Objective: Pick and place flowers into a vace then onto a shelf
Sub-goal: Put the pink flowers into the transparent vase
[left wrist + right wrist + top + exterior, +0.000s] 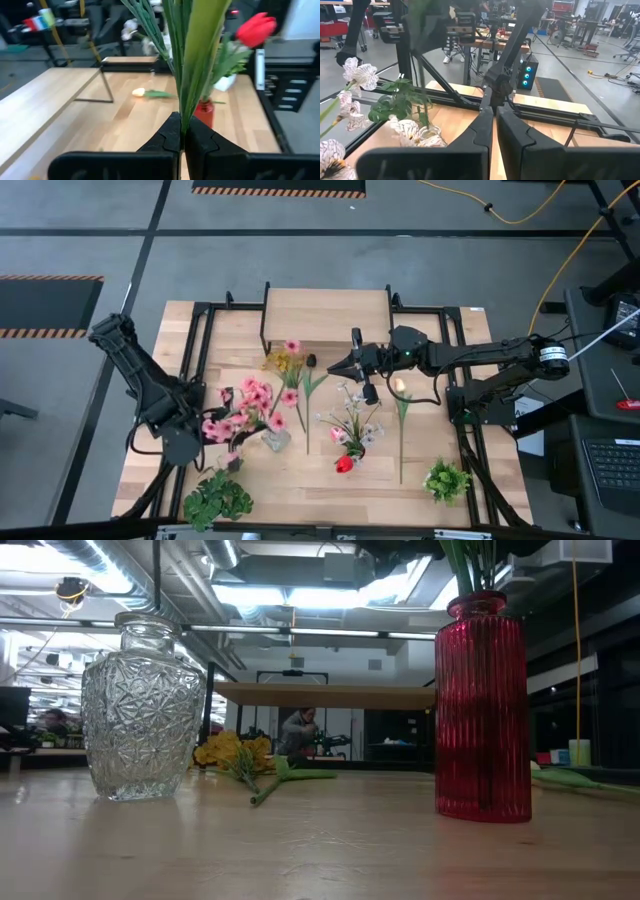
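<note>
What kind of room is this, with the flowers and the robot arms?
Probably a robotics lab or workshop. Exposed pipes and ducts run along the ceiling, other workbenches with equipment fill the floor behind, and a yellow cable trails across the grey floor beside the wooden table.

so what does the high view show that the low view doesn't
Only the high view: the pink flowers and the leafy plants. Only the low view: a person in the room behind, and the cut pattern on the clear vase. Both: the yellow flowers lying flat, the red vase and the shelf.
</note>
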You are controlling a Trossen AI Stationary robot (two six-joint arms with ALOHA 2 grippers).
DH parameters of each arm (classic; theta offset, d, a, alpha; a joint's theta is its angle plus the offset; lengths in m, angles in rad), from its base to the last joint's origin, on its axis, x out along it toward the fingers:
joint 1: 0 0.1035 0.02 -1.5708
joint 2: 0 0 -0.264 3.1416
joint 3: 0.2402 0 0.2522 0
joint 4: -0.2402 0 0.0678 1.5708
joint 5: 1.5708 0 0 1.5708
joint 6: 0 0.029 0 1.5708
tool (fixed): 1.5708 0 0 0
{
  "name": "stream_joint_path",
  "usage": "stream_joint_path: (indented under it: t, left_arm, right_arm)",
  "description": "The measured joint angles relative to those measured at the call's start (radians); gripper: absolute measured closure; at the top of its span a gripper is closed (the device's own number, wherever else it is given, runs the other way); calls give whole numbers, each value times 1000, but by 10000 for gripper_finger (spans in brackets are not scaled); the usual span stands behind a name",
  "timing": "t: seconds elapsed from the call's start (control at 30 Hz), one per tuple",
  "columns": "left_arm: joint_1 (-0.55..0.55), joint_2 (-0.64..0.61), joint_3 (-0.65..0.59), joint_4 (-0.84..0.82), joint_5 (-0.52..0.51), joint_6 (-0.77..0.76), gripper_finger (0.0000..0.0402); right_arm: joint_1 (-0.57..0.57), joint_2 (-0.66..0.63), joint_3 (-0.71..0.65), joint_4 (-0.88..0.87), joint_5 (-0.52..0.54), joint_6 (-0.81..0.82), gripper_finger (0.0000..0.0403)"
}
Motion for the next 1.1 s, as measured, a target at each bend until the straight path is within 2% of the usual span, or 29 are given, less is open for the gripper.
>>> stream_joint_path:
  t: [0.1, 0.3, 0.63, 1.1]
  left_arm:
    - [-1, 0, 0, -36, -43, -45, 398]
    - [-1, 8, 0, -123, -49, -153, 398]
    - [-1, 52, 0, -122, -58, -206, 398]
    - [-1, 231, 0, -147, -165, -330, 398]
  right_arm:
    - [0, 0, 0, 0, 0, 0, 375]
    - [0, 0, 0, -7, 0, -2, 375]
    - [0, 0, 0, -9, 0, -3, 375]
    - [0, 0, 0, -64, 0, -1, 375]
